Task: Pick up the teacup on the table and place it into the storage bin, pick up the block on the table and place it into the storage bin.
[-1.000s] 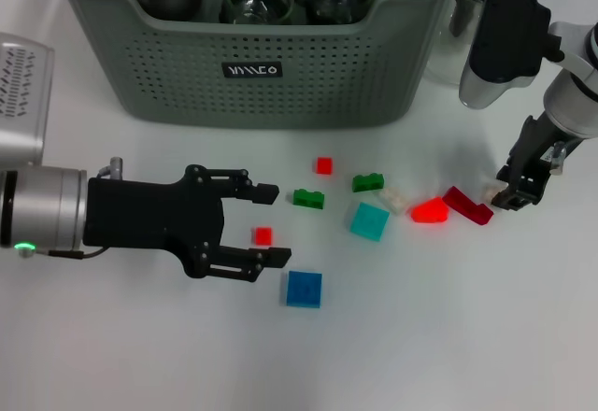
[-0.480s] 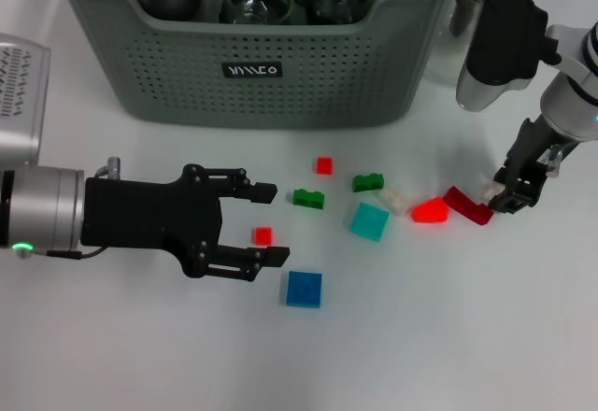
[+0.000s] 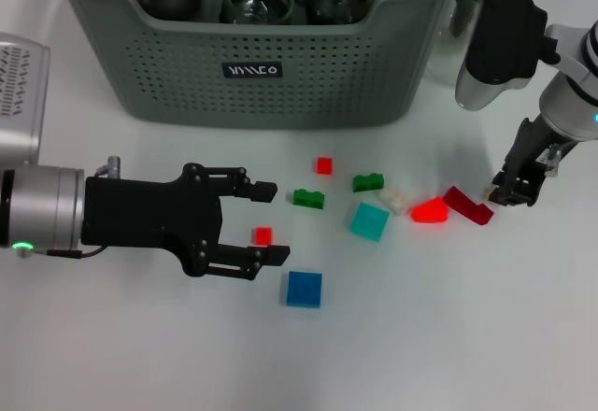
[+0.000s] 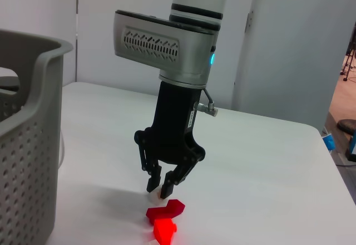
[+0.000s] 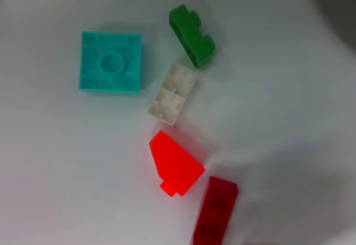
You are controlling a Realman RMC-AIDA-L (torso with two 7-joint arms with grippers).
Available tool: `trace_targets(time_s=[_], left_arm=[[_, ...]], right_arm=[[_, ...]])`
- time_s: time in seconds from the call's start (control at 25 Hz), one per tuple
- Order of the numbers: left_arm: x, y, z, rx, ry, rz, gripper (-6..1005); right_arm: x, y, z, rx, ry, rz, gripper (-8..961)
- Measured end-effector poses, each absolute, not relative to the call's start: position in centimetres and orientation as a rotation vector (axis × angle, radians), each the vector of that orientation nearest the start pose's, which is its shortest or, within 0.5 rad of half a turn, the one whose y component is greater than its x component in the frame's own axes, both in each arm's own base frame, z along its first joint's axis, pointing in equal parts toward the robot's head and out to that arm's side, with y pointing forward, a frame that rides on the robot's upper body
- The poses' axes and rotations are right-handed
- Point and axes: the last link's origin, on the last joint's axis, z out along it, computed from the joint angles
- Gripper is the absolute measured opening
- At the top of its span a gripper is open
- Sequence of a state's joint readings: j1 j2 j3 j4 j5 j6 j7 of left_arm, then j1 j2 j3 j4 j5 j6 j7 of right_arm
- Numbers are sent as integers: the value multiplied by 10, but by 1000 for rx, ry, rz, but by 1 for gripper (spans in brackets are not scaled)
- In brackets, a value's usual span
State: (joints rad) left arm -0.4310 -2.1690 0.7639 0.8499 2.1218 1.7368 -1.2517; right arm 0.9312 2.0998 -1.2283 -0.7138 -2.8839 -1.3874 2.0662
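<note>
White and small, a block (image 3: 490, 191) lies at the right gripper's closing fingers on the desk (image 3: 448, 336), well apart from the storage bin (image 3: 252, 42). I judge the next move is gripping it and carrying it over the bin's rim. The left gripper (image 3: 271, 223) waits spread near the red block (image 3: 263, 235).

Scattered blocks (image 3: 370, 220) before storage bin (image 3: 271, 56)

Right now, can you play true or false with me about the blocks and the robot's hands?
1. The blue block lies on the table. True.
2. The storage bin has nothing in it. False: dark teapots and glassware sit inside.
3. The right gripper is closing on a small pale block beside the dark red block. True, as far as the left wrist view shows.
4. The left gripper is squeezing the teal block. False: it is open, with a small red block between its fingers.
</note>
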Motion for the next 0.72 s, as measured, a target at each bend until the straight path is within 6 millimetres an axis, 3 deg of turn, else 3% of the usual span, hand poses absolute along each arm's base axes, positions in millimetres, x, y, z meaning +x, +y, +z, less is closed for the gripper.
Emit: trace_targets(time_s=[0.2, 0.44, 0.72], left_arm=[[-255, 282, -18, -2954, -338, -616, 768], [-257, 281, -17, -2944, -350, -619, 768], [-259, 280, -16, -2946, -356, -616, 768]], right_arm=[[214, 394, -31, -2762, 462, -973, 173], [201, 396, -7, -2775, 519, -881, 170], [157, 387, 28, -2929, 571, -606, 169]])
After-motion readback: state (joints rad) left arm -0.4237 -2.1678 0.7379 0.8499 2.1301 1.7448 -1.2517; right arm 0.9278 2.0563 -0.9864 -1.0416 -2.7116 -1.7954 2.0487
